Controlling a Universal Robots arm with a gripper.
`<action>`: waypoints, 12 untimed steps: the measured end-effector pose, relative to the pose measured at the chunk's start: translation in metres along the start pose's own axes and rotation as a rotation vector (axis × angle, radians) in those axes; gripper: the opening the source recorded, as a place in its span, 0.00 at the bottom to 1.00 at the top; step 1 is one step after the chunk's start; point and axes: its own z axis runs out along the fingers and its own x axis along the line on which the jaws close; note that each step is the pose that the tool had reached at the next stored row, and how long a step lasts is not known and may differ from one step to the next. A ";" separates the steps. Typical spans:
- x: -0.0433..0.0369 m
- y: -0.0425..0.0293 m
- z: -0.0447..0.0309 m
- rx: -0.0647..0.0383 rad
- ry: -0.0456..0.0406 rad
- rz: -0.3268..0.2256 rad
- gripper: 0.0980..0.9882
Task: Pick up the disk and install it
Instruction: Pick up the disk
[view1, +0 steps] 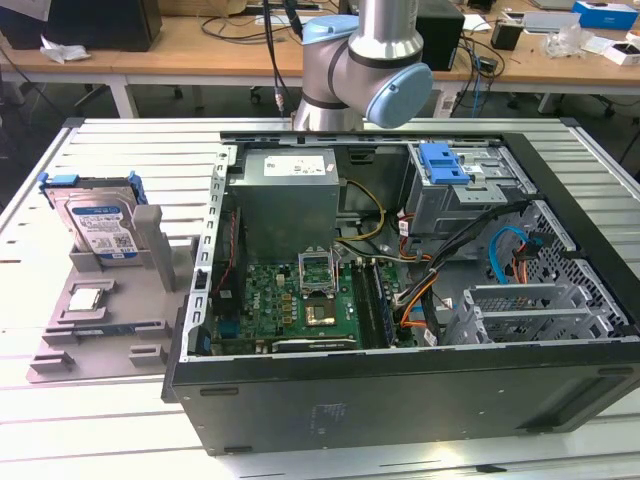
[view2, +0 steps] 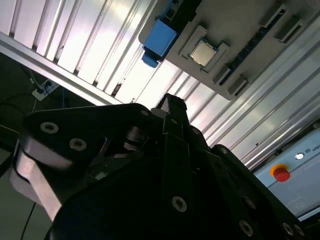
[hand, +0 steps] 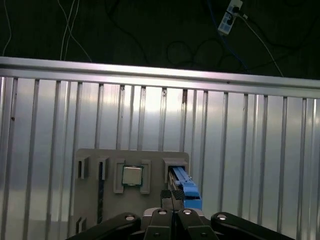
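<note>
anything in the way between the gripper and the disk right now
Nothing visible does. In the first wrist view the gripper points toward the disk, which stands on edge in its grey holder; only open air lies between them. The processor chip sits beside it in its own recess.

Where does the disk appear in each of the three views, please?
Exterior view: the disk stands upright in the grey fixture, at the exterior view's left.
Second wrist view: the disk edge-on, beside the processor chip.
First wrist view: the disk edge-on, beside the processor chip.
Shared landmark: the processor chip, in its fixture pocket.
</note>
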 end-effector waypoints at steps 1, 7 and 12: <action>0.0000 0.0000 0.0000 0.000 0.0002 -0.005 0.01; 0.0000 0.0000 0.0000 -0.001 0.0020 -0.048 0.01; 0.0000 0.0000 0.0000 -0.001 0.0027 -0.064 0.01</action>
